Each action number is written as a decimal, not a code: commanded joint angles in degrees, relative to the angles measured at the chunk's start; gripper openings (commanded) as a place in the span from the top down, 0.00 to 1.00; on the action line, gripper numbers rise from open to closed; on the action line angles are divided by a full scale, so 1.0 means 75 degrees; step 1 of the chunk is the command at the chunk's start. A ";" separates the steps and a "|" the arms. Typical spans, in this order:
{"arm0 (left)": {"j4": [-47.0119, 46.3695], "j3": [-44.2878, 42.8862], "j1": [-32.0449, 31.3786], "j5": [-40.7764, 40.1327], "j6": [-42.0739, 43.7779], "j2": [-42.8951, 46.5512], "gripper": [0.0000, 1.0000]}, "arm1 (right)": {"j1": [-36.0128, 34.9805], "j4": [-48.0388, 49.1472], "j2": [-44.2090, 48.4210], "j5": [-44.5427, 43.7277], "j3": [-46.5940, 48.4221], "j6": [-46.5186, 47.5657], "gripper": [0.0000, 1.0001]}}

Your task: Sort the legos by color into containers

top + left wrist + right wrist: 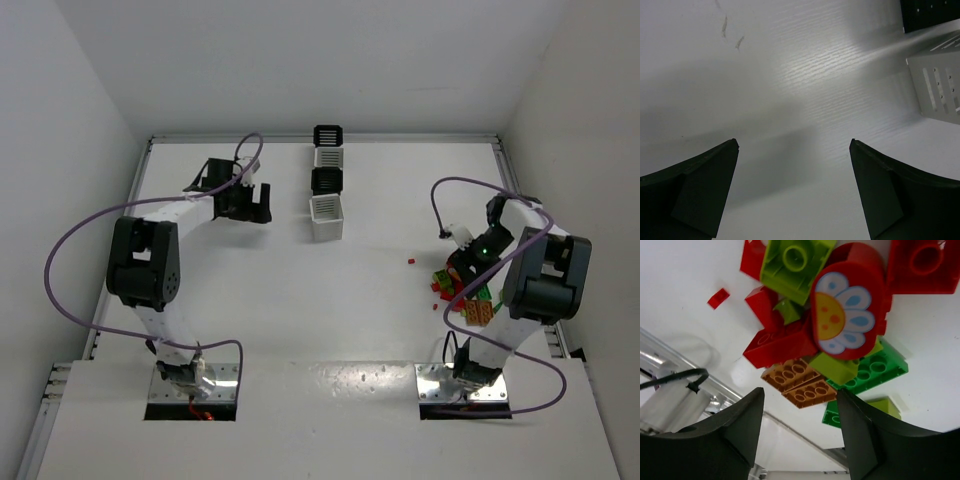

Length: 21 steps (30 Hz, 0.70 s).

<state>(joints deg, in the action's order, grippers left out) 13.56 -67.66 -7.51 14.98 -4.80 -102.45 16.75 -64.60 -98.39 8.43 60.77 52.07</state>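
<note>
Four slatted bins (pixel 326 232), two black, two white, at 12 o'clock; one lego pile (pixel 462 292) at 3. Right gripper (pixel 800 391) parted, empty above it; left gripper (pixel 794 141) spread wide, empty.

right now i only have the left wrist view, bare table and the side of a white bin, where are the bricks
Observer: The bricks sit in one pile at the right side of the table, next to the right arm and far from the left gripper.
Operator: is the right gripper holding one
Observer: No. The right gripper hangs just over the pile, jaws apart, with nothing clamped between them.
Operator: how many bins besides the white one
Observer: There are four bins in a row running away from the arms: black, white, black, white, counted from the far end.
</note>
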 commanded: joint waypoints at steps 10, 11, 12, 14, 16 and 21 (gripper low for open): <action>0.0032 -0.0565 -0.0054 -0.0088 -0.0122 -0.0332 0.00 | 0.0191 0.1334 -0.0206 -0.0455 -0.0052 -0.1260 0.46; 0.0032 -0.0565 -0.0054 -0.0088 -0.0122 -0.0332 0.00 | 0.0192 0.1429 -0.0124 -0.0629 -0.0134 -0.1260 0.46; 0.0032 -0.0565 -0.0054 -0.0088 -0.0122 -0.0332 0.00 | 0.0273 0.1499 -0.0124 -0.0712 -0.0134 -0.1260 0.46; 0.0032 -0.0565 -0.0054 -0.0088 -0.0122 -0.0332 0.00 | 0.0344 0.1500 -0.0124 -0.0806 -0.0134 -0.1178 0.46; 0.0032 -0.0565 -0.0054 -0.0088 -0.0122 -0.0413 0.00 | 0.0415 0.1430 -0.0124 -0.0970 -0.0134 -0.1037 0.46; 0.0032 -0.0635 -0.0054 -0.0088 -0.0122 -0.0414 0.00 | 0.0567 0.1569 -0.0264 -0.1123 -0.0205 -0.0826 0.42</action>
<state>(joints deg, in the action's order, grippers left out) 14.55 -70.28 -7.51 14.28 -5.21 -105.45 20.47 -54.22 -100.20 1.65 59.53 44.91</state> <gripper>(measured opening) 0.995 0.572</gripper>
